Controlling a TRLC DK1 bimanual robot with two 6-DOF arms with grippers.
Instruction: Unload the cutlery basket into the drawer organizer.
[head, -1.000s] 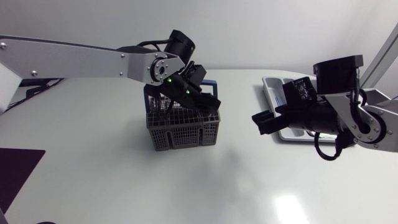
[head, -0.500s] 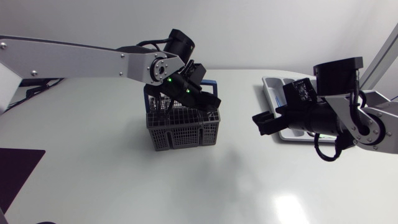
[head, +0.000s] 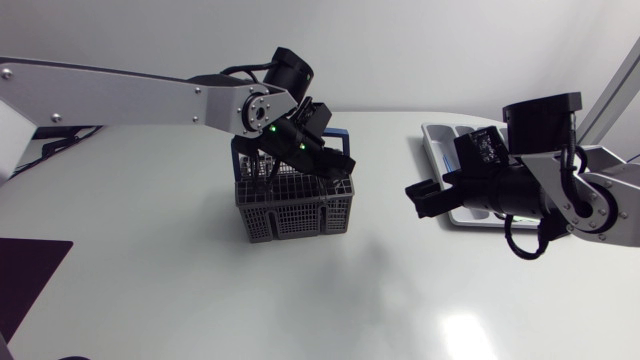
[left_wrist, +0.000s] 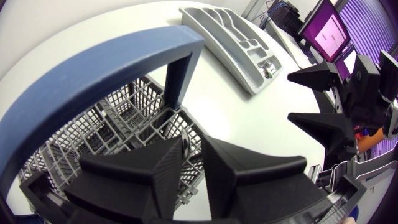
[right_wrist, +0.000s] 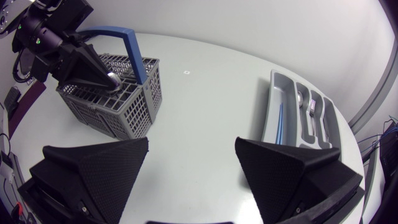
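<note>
A white round worktop (head: 200, 290) is seen from above with two robot arms over it. A grey wire cutlery basket (head: 295, 205) with a blue arched handle (head: 343, 148) stands left of the middle.

The left arm comes in from the left side and angles down over the basket. Its left claw (head: 335, 168) has its tips at the basket's top, beside the blue handle.

From the left wrist, the left claw (left_wrist: 191, 142) points into the basket's mesh compartments (left_wrist: 112, 118), under the arch of the handle (left_wrist: 93, 68). Its fingers are drawn close with only a thin slit between them. From the right wrist, a small silvery cutlery piece (right_wrist: 113, 77) glints at the tips of the left claw (right_wrist: 111, 78), pinched there just above the basket's rim (right_wrist: 118, 109).

The grey drawer organizer (head: 440, 140) lies near the worktop's right edge, well apart from the basket. It holds a blue-handled utensil (right_wrist: 280, 118) and silver cutlery (right_wrist: 311, 109).

The right claw (head: 420, 198) hangs above bare worktop, just beside the organizer on the side toward the basket. Its fingers are spread wide and hold nothing (right_wrist: 192, 141).
</note>
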